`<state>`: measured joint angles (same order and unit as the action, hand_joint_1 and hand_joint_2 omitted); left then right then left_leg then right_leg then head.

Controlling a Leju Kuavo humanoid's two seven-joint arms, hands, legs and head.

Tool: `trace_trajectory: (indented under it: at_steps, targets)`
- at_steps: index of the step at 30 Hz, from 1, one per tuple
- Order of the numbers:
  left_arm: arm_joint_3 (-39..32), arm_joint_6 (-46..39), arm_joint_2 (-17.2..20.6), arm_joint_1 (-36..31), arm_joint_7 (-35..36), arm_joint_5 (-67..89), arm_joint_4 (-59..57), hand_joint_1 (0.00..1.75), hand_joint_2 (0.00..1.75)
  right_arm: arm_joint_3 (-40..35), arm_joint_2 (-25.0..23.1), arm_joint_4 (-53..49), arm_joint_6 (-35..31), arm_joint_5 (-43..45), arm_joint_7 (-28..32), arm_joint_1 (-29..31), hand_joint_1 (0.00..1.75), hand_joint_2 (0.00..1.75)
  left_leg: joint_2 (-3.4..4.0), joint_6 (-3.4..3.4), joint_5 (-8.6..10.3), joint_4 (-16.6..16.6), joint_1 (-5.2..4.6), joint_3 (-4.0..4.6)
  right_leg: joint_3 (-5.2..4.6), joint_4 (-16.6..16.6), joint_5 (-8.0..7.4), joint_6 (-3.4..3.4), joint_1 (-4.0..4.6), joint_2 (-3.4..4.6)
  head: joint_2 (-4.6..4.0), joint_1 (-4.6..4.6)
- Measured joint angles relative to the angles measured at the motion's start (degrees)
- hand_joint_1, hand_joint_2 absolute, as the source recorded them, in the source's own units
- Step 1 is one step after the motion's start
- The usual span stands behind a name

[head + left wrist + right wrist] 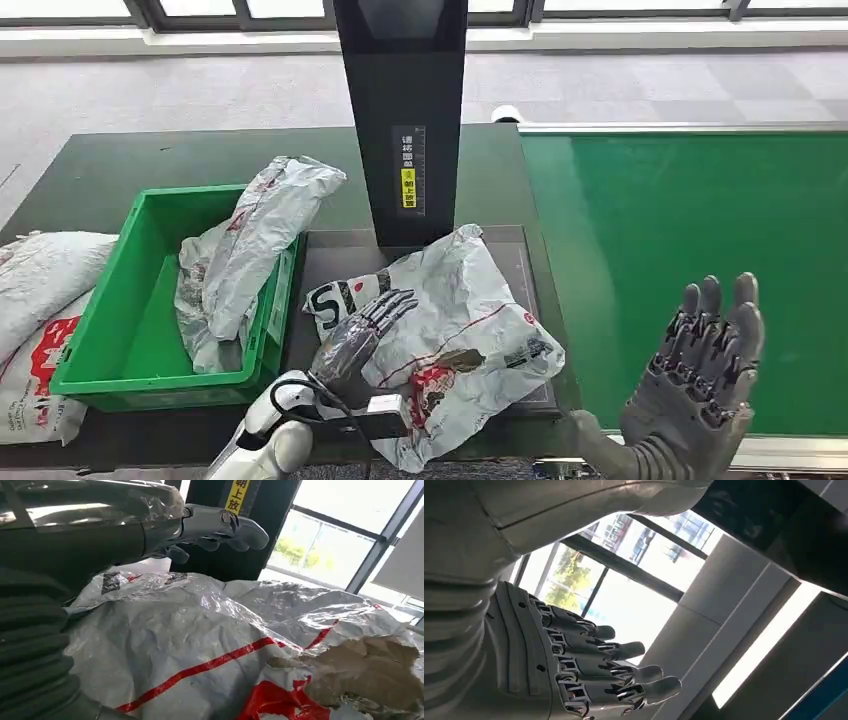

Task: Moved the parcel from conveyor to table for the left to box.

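Lying crumpled on the dark table beside the green plastic crate is the grey plastic mailer parcel with red stripes — the left hand hovers over it, fingers stretched out, gripping nothing. Over the green conveyor belt the right hand is raised — fingers straight and apart, empty.

The left hand covers part of the parcel; sacks are cut off by the head view's edge.
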<state>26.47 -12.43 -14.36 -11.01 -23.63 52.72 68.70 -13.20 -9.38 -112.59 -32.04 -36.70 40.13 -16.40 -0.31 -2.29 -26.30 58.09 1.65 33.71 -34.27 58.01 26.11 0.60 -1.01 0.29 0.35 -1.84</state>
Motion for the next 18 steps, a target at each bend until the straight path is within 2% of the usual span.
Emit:
trace_trajectory:
  at_steps: [5,6,7,8,13,18]
  targets:
    - [1.9,2.6,-0.2,-1.8,-1.8,0.7,-3.7,0.00,1.75,0.0,0.0,-0.6,0.1,0.0,0.0,-0.7,0.00,1.75,-0.01,0.00,0.00,0.0,0.00,0.00,0.01,0.0,0.00,0.00,0.00,-0.01,-0.02,0.00]
    - [2.2,2.5,-0.4,-2.5,-2.1,0.9,-5.2,0.05,1.75,0.0,0.1,-0.6,0.1,0.1,0.0,-0.7,0.00,1.75,-0.01,0.00,0.00,0.0,0.00,0.00,0.01,0.0,0.00,0.00,0.00,-0.01,-0.02,0.00]
    - [2.7,2.1,-0.7,-3.2,-2.1,1.6,-6.9,1.19,1.75,0.0,0.2,-0.6,0.1,0.2,0.0,-0.7,0.00,1.75,-0.01,0.00,0.00,0.0,0.00,0.00,0.01,0.0,0.00,0.00,0.00,-0.01,0.00,0.00]
    - [3.1,1.2,-1.2,-3.9,-1.8,2.8,-8.8,1.75,1.75,0.0,0.3,-0.6,0.2,0.2,0.0,-0.7,0.00,1.75,-0.01,0.00,0.00,0.0,0.00,0.00,0.02,0.0,0.00,0.00,0.00,-0.01,-0.02,0.00]
    - [4.2,-6.5,-2.8,-6.3,-1.4,4.8,-14.2,1.75,1.75,0.0,0.4,-0.8,0.4,-0.5,0.0,-0.9,0.00,1.75,-0.01,0.01,-0.01,0.0,0.00,0.01,0.03,0.0,-0.01,0.01,-0.01,-0.01,-0.02,0.00]
    - [4.2,-6.4,-2.9,-6.4,-2.3,3.7,-13.7,1.75,1.75,0.0,0.4,-1.0,1.1,-0.5,0.0,-1.1,0.00,1.75,-0.01,0.01,-0.01,0.0,0.00,0.01,0.03,0.0,0.00,0.01,0.00,-0.01,-0.02,0.00]
